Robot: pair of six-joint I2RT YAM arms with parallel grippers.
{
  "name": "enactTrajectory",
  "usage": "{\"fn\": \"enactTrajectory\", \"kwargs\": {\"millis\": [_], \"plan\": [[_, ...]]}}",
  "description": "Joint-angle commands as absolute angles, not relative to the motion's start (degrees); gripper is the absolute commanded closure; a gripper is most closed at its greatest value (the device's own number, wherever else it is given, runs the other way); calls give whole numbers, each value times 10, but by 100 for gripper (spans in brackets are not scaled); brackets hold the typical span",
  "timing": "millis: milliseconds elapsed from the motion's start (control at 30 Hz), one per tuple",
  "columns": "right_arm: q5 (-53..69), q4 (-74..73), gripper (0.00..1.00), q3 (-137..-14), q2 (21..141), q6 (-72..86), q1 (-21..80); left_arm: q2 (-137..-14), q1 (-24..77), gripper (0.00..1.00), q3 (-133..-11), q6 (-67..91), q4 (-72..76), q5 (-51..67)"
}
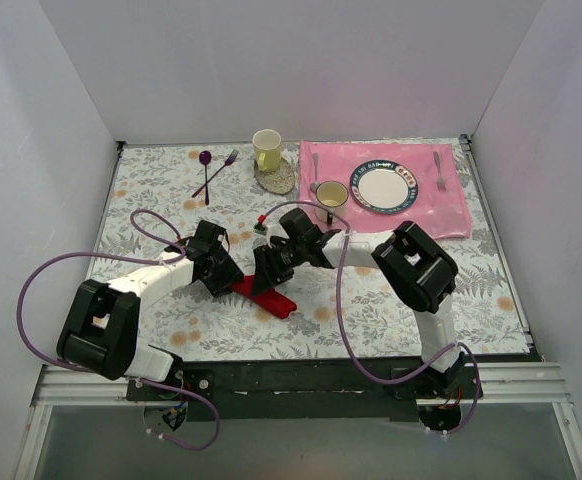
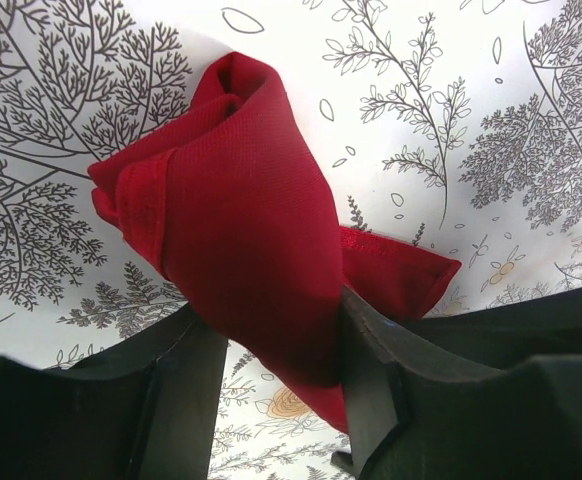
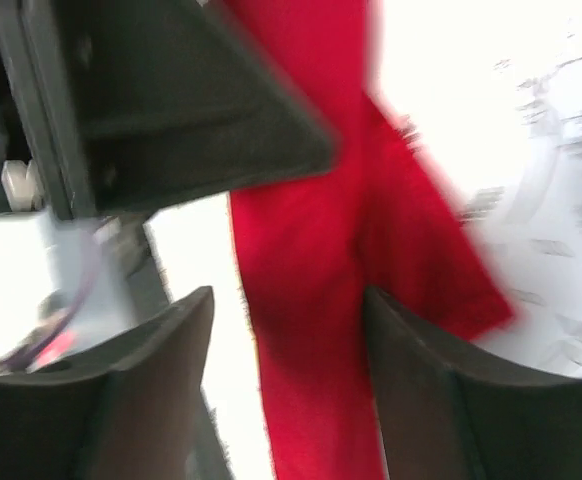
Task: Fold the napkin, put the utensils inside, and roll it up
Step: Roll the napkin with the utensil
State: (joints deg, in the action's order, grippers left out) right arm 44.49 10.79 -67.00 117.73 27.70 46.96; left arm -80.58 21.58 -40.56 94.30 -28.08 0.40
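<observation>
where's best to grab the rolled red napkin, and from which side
Grip the thick middle of the rolled napkin from above, squeezing across its width: it lies flat on the table, and its ends are loose folds that could unroll.

Blurred picture. I see red napkin [image 3: 311, 200] running top to bottom between dark fingers [image 3: 141, 400] of my right gripper [image 3: 289, 300], spread apart. Pale gap beside left finger. Dark blocky shape [image 3: 171, 100] upper left.

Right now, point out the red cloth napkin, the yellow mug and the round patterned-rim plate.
Red cloth napkin [image 2: 251, 250]: left wrist view, middle of the bundle's top fold.
Yellow mug [image 1: 267, 152]: top view, its side wall.
Round patterned-rim plate [image 1: 383, 187]: top view, bare white centre.
</observation>
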Motion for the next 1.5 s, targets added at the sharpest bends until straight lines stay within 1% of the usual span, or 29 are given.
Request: {"fn": "enactTrajectory", "kwargs": {"millis": [0,33,67,133,167,267,367,500,600,700,733,800,833,933,967,1000,1033,1067,1100,1133,1167,1233,1267,1333,1367,1467], "plan": [[209,-99,29,-729,1106,138,502,-791,218,57,-399,936,-286,-5],[180,-121,26,-735,1097,130,511,-791,218,58,-400,937,-288,-4],[122,-133,25,-740,1091,125,530,-790,218,58,-401,936,-289,-2],[66,-143,22,-748,1072,106,553,-790,218,58,-403,935,-290,-1],[13,-143,21,-746,1068,100,577,-790,218,58,-403,936,-291,-1],[-73,-132,17,-741,1057,73,622,-791,218,59,-408,938,-293,18],[-105,-133,15,-751,1066,62,651,-793,218,58,-409,940,-295,22],[-120,-139,14,-766,1092,60,672,-796,218,57,-409,945,-297,27],[-137,-143,17,-775,1113,60,685,-801,218,57,-410,947,-296,34],[-157,-154,25,-782,1135,62,687,-802,218,57,-414,948,-298,40],[-157,-155,32,-785,1141,62,687,-801,218,56,-414,948,-297,40],[-163,-163,34,-795,1156,63,687,-798,218,53,-417,950,-300,41],[-162,-163,38,-796,1158,64,687,-796,218,52,-417,949,-301,41],[-159,-149,44,-782,1147,68,686,-793,218,44,-424,951,-308,40],[-146,-142,45,-779,1143,69,683,-791,218,42,-425,951,-310,40],[-134,-140,47,-776,1138,71,679,-788,217,34,-425,954,-315,34],[-118,-136,49,-769,1136,79,674,-783,218,31,-428,956,-318,32],[-75,-130,50,-763,1132,84,659,-773,216,27,-431,958,-322,27],[-45,-113,50,-756,1127,91,650,-766,215,3,-432,959,-330,20],[-14,-101,52,-746,1124,111,639,-759,214,2,-439,960,-332,17],[58,-86,53,-727,1122,122,615,-740,213,2,-441,960,-335,14],[125,-35,55,-704,1121,144,593,-722,212,2,-446,959,-342,7],[189,-20,56,-688,1128,169,572,-708,212,2,-452,958,-343,-10],[241,24,60,-678,1137,192,554,-701,212,2,-457,958,-349,-15],[291,35,60,-670,1149,214,539,-701,212,2,-459,958,-350,-11],[367,93,62,-657,1169,260,516,-707,211,2,-448,961,-342,-1]]}}
